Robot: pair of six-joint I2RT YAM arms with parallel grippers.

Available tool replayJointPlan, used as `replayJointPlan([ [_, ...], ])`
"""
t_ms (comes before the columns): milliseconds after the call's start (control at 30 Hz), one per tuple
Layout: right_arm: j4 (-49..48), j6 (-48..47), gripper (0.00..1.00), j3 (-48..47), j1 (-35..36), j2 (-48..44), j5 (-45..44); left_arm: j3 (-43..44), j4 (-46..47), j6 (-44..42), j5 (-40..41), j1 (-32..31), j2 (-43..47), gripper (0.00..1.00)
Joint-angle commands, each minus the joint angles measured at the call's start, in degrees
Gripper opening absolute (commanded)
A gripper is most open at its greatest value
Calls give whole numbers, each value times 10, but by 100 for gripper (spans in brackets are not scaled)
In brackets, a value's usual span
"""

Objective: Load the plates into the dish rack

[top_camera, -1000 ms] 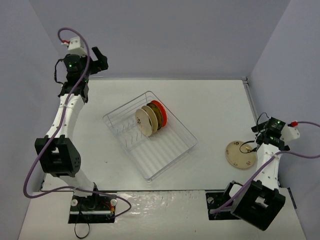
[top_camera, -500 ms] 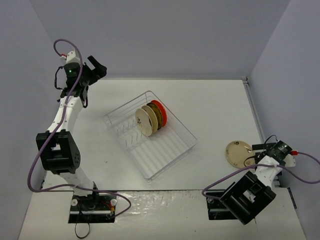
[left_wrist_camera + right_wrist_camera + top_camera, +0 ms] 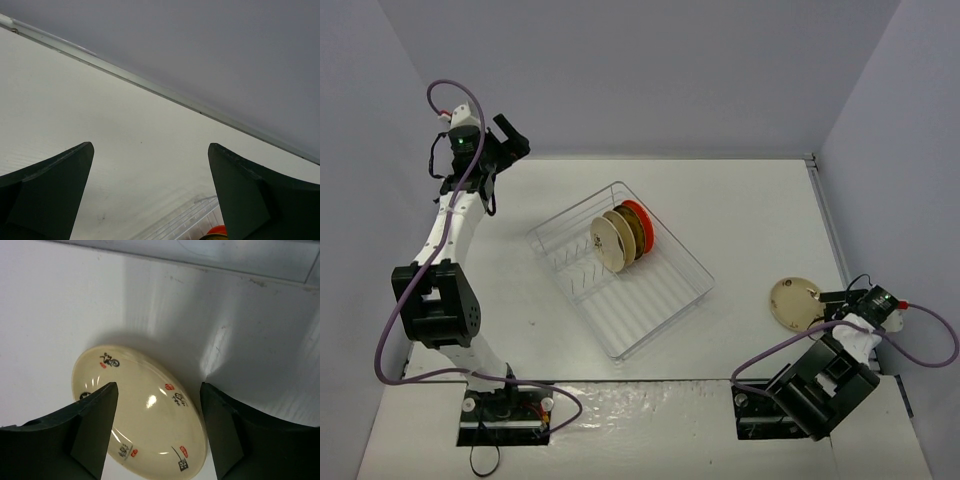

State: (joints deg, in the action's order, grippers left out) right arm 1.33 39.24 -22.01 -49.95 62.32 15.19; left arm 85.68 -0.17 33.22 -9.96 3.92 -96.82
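One cream plate (image 3: 793, 302) lies flat on the white table (image 3: 750, 210). It is on the right side, well apart from the dish rack (image 3: 650, 310). It has small dark and red marks on it. The right claw (image 3: 828, 300) is low over the plate's right edge and comes in from the right. In the right wrist view its two fingers (image 3: 95, 425) stand apart, one on each side, and the shiny middle of the plate shows between them. The claw is not squeezed shut and nothing is pinched in it. I cannot tell if the fingers touch the plate. The dish rack sits near the middle of the table, turned at a slant. Other plates stand up on their edges in its far half, packed close in a row. A cream one (image 3: 606, 243) is at the front, a brown one (image 3: 626, 232) is behind it, and an orange-red one (image 3: 640, 218) is at the back. I cannot count how many are in the row. The near half of the rack shows only white wires. The left claw (image 3: 512, 135) is far away, held up high by the back left corner of the table. Its fingers are spread wide and hold nothing. Its own camera sees bare table and the grey wall (image 3: 200, 45).
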Motion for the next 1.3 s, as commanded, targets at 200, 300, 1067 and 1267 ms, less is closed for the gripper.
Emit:
replayJointPlan([
  [200,-36,0,24,21,-1,48,1,31,32,-15,33,1,31,97],
  [300,-45,-2,20,26,-2,66,6,30,32,-23,43,2,32,97],
  [1067,36,-91,0,-79,50,-129,-1,7,24,-26,52,1,45,97],
  [1267,27,-107,0,-133,106,-185,-18,-18,29,-22,58,1,63,97],
])
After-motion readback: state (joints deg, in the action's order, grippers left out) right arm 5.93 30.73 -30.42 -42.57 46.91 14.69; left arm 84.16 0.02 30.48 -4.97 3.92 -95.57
